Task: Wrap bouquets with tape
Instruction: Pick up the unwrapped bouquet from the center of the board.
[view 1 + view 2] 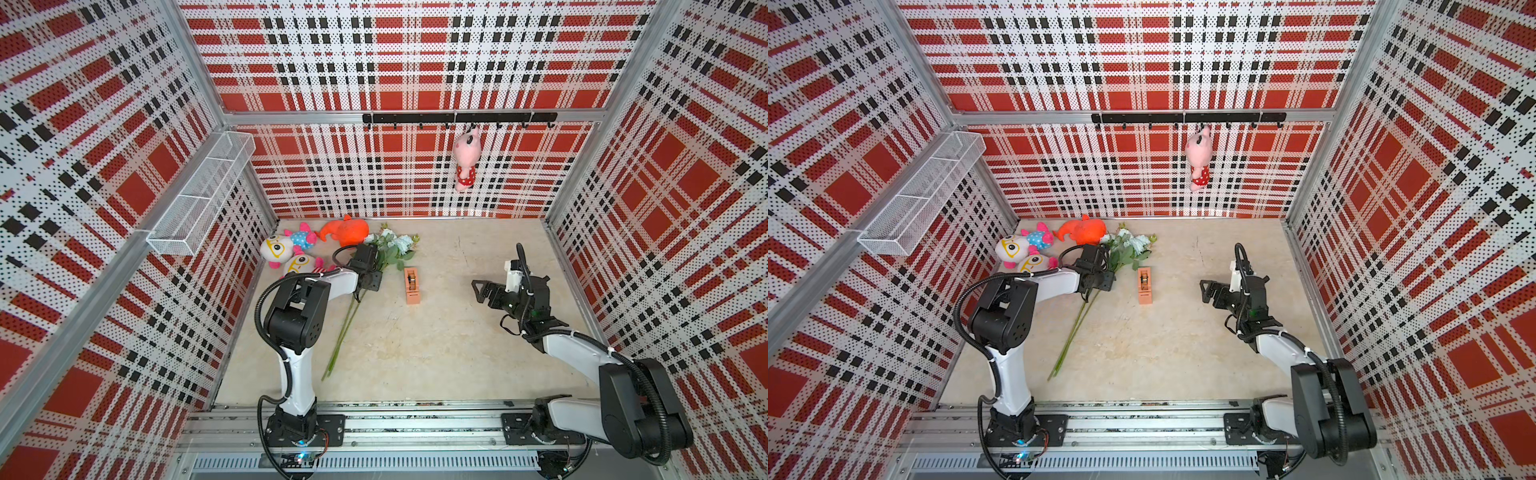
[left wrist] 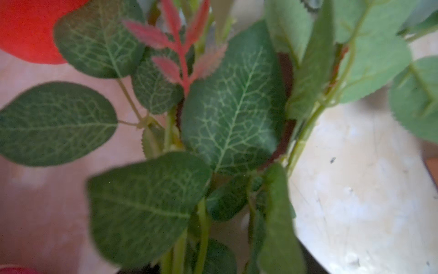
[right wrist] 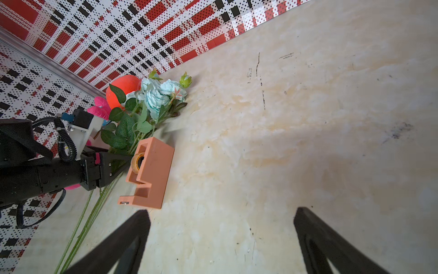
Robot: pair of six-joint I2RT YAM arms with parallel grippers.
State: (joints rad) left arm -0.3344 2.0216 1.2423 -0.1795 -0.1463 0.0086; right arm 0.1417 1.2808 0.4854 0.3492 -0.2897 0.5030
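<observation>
The bouquet [image 1: 390,249] lies flat on the table [image 1: 436,332] at the back left. Its pale blue blooms point toward the back wall and sit just beside the orange plush [image 1: 347,232], and its thin green stems trail toward the near edge. The left gripper [image 1: 371,282] is down over the bunch where the leaves give way to bare stems. From where I stand I cannot tell whether its jaws have closed on them, because both top views show only the black body of it [image 1: 1102,282] covering that spot. The right wrist view shows one finger of the left gripper, with its tip hidden behind the tape [image 3: 149,173]. The left wrist view is filled with blurred leaves [image 2: 232,113] and shows only a bit of the black fingers at the bottom edge. The tape [image 1: 412,286] stands on the table just to the right of the bouquet, apart from it, with the small roll sitting in its orange holder. It is between the two grippers and nearer the left one. The right gripper [image 1: 482,291] hangs over bare table well apart from the tape. Its jaws are spread wide and hold nothing; in its own wrist view the two black fingers [image 3: 123,242] stand far apart. More plush toys [image 1: 291,253] are heaped in the back left corner, and a pink one [image 1: 466,160] hangs from the rail [image 1: 457,117] on the back wall.
</observation>
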